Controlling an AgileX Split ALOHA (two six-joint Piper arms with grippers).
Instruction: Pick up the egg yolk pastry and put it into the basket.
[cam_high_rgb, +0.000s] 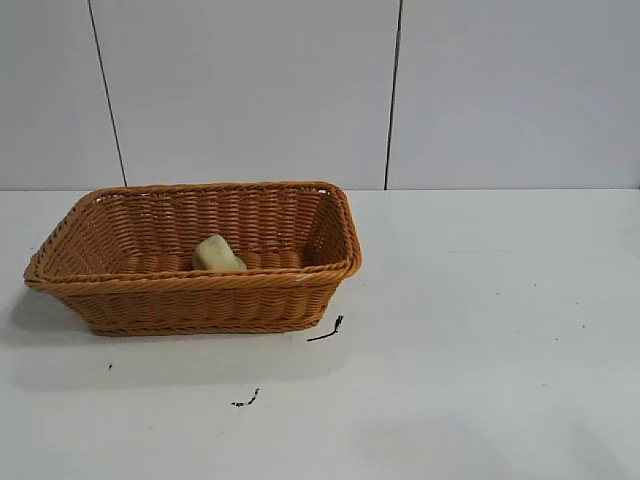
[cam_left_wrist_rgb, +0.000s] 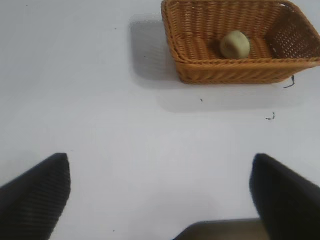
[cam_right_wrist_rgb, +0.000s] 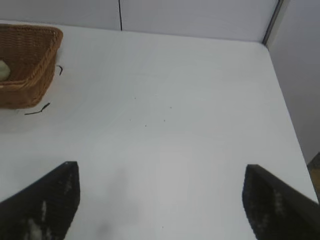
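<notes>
The egg yolk pastry (cam_high_rgb: 217, 254), a small pale yellow-green lump, lies on the floor of the orange-brown wicker basket (cam_high_rgb: 190, 300) at the left of the table. It also shows in the left wrist view (cam_left_wrist_rgb: 235, 44), inside the basket (cam_left_wrist_rgb: 225, 70). The basket's corner (cam_right_wrist_rgb: 30, 75) shows in the right wrist view, with a sliver of the pastry (cam_right_wrist_rgb: 3, 70). My left gripper (cam_left_wrist_rgb: 160, 165) is open and empty, held back from the basket over bare table. My right gripper (cam_right_wrist_rgb: 161, 172) is open and empty over the table, off to the basket's side. Neither arm shows in the exterior view.
Small black scraps lie on the white table (cam_high_rgb: 480, 330) near the basket's front corner (cam_high_rgb: 326, 331) and closer to the front (cam_high_rgb: 246, 400). A grey panelled wall (cam_high_rgb: 250, 90) stands behind. The table's far edge (cam_right_wrist_rgb: 285, 90) shows in the right wrist view.
</notes>
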